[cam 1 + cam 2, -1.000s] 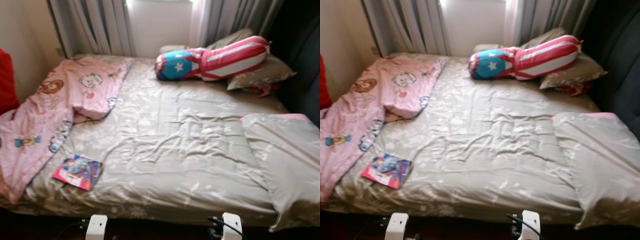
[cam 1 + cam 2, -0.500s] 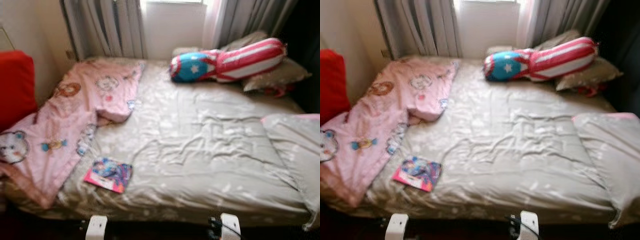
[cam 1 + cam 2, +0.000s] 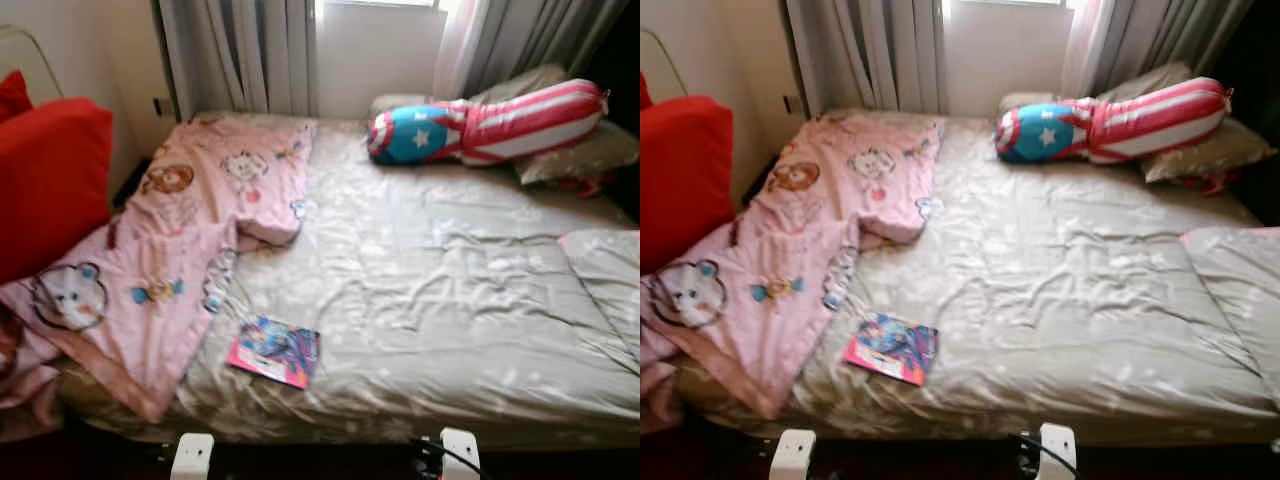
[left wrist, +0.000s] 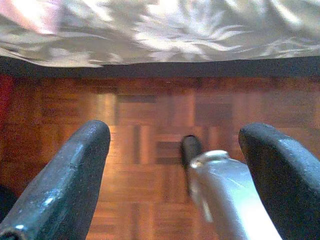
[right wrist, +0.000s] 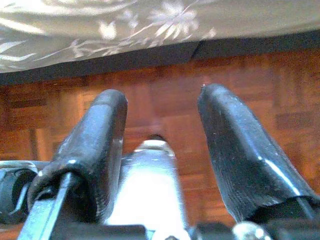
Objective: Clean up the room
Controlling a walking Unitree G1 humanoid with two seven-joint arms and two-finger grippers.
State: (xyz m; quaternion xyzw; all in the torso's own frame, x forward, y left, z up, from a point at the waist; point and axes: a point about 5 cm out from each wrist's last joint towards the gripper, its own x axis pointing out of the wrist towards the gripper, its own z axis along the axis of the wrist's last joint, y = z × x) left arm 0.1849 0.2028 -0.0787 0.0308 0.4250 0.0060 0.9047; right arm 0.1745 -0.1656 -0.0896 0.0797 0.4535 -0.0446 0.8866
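Both arms hang low in front of the bed's near edge [image 3: 330,432]. The left gripper [image 4: 175,150] has its fingers spread wide with nothing between them, over bare parquet floor [image 4: 145,115]. The right gripper [image 5: 160,135] is likewise parted and empty, the bedsheet's hem [image 5: 100,45] just beyond its tips.

Up and ahead of the left gripper, one colourful book [image 3: 274,351] lies flat near the mattress edge, just beside the one pink cartoon blanket [image 3: 175,240], which spills over the bed's left side. Two red cushions stand further left.

Far beyond the right gripper, one star-and-stripe bolster [image 3: 485,120] rests against two grey pillows [image 3: 580,150]. The wide middle of the grey sheet [image 3: 450,300] is open room.
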